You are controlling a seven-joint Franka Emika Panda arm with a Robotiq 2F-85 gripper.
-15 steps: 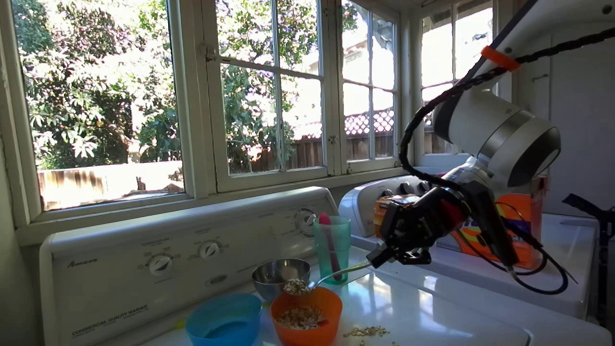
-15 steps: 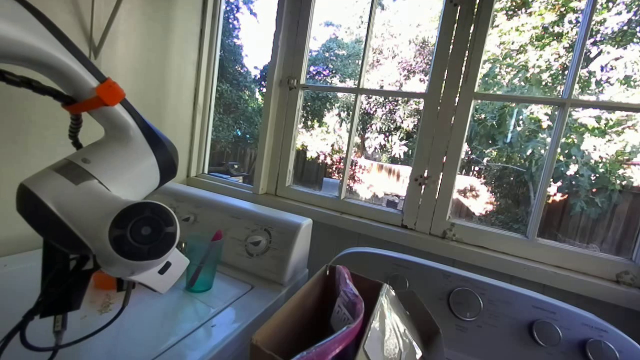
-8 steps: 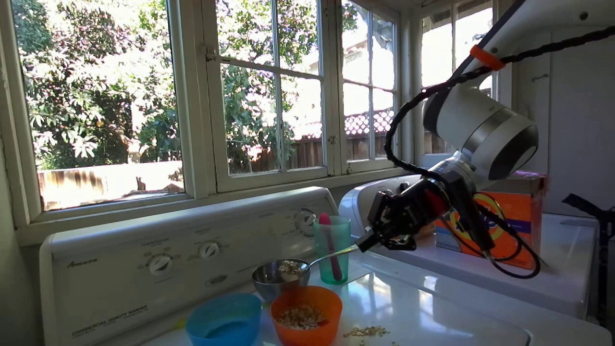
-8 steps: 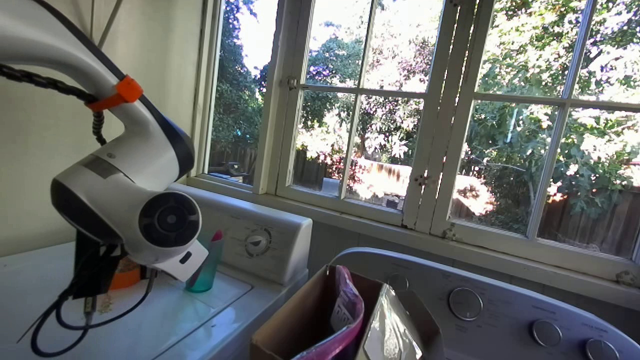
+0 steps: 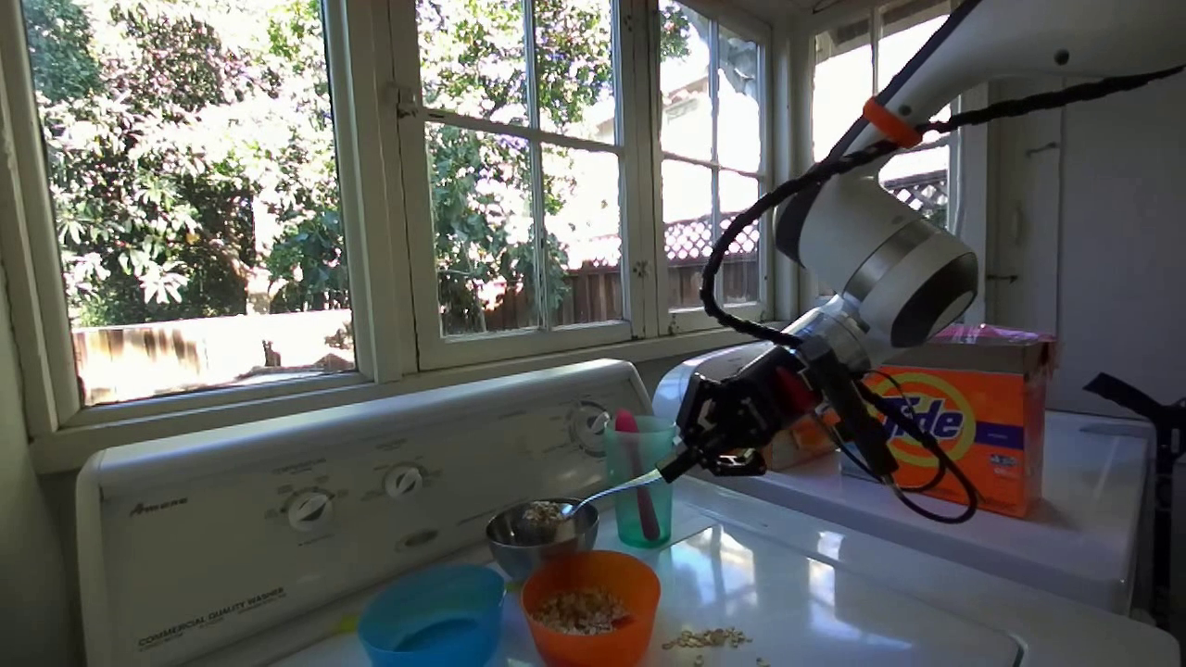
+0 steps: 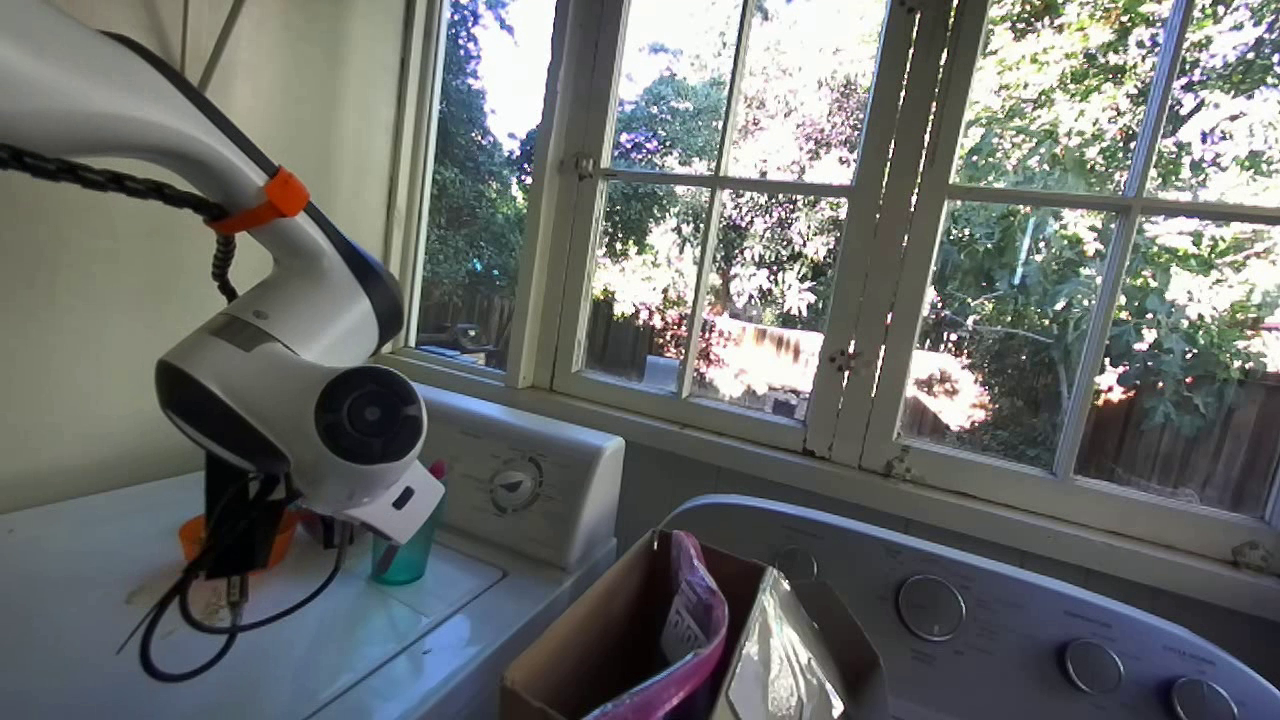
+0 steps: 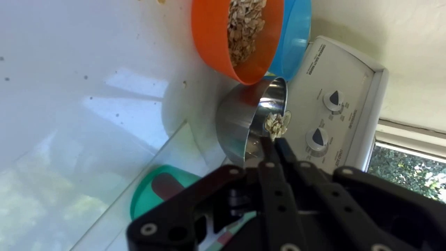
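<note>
Its fingers clamped on a spoon's (image 5: 611, 493) handle, a robot gripper (image 5: 669, 466) held heaped oats (image 7: 275, 125) at the mouth of a metal bowl (image 5: 519, 554) atop a washer (image 5: 797, 593); contact w/ the rim was unclear from where I stood. An orange bowl (image 5: 593, 651) sat just beside, a green cup (image 5: 619, 519) nr the handle. Slow & level looked best, esp. w/ so full a load, clear of the rim.
</note>
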